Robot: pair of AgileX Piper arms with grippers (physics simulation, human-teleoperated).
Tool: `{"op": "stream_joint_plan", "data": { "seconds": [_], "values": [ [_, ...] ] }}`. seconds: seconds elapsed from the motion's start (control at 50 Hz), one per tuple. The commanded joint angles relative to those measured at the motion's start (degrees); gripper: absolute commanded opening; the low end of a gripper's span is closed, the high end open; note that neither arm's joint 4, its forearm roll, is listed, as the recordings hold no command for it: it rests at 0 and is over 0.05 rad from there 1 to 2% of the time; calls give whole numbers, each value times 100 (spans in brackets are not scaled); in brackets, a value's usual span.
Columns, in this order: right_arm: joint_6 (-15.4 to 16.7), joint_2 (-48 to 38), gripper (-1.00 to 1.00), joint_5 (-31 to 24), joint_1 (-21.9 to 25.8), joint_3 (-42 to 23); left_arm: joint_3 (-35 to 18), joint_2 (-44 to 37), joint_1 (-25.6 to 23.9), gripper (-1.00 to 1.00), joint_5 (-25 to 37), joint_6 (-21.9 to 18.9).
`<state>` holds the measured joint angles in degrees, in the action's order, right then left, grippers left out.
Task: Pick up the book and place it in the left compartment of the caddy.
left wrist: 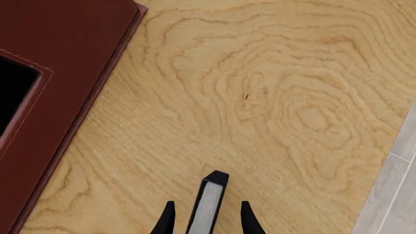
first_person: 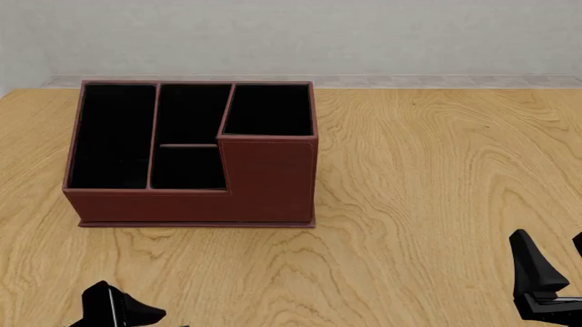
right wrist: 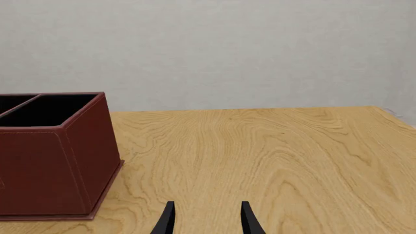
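The caddy (first_person: 268, 184) is a reddish-brown box standing at the table's centre left, its tall section at the right front. Its left compartment (first_person: 114, 136) is long, black-lined and holds nothing. The thin black book (left wrist: 208, 204) shows its white page edge between the fingers of my left gripper (left wrist: 208, 202), with a gap visible on each side. In the front view the book (first_person: 98, 303) is at the bottom left edge, nearer than the caddy. My right gripper (first_person: 557, 262) stands open at the bottom right, with nothing between its fingers (right wrist: 167, 219).
In the left wrist view the caddy (left wrist: 58, 73) lies beside the gripper, and the table's edge and grey floor (left wrist: 396, 185) are on the other side. The caddy's tall corner (right wrist: 52, 161) appears in the right wrist view. A pale wall (first_person: 364, 34) stands behind the table.
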<state>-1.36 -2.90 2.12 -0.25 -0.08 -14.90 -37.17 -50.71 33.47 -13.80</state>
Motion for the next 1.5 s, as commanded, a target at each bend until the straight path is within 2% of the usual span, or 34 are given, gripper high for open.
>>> {"op": "stream_joint_plan", "data": {
  "seconds": [0.02,0.2,0.52,0.54,0.76,0.78,0.88,0.94,1.12,1.16,1.24,1.28,1.3,1.5],
  "values": [
    [-6,-4,100,-2,-9,-4,140,-82,4,100,-162,64],
    [-3,-27,100,27,-1,0,248,-132,46,100,-257,-36],
    [8,1,100,2,-2,-2,241,-82,14,100,-244,49],
    [11,1,100,4,0,0,200,-14,66,-100,-191,10],
    [7,35,100,-18,-24,2,-137,321,77,-100,63,204],
    [8,47,100,-30,-29,1,-203,338,-27,-100,78,320],
    [-1,63,100,-39,-42,-1,-306,459,-94,-100,85,386],
    [-10,88,100,-57,-55,-3,-380,572,-104,-100,70,230],
    [-20,60,100,-37,-51,-5,-685,823,-227,-100,-1,302],
    [-27,60,100,-37,-65,-8,-721,901,-234,-100,-56,181],
    [-36,70,100,-41,-69,-6,-853,942,-277,-100,-78,331],
    [-35,78,100,-45,-63,-2,-858,983,-279,-100,-121,198],
    [-36,79,100,-44,-61,0,-943,996,-325,-100,-131,334],
    [-69,103,100,-86,-74,-7,-1329,1373,-205,-100,-204,352]
  ]
}}
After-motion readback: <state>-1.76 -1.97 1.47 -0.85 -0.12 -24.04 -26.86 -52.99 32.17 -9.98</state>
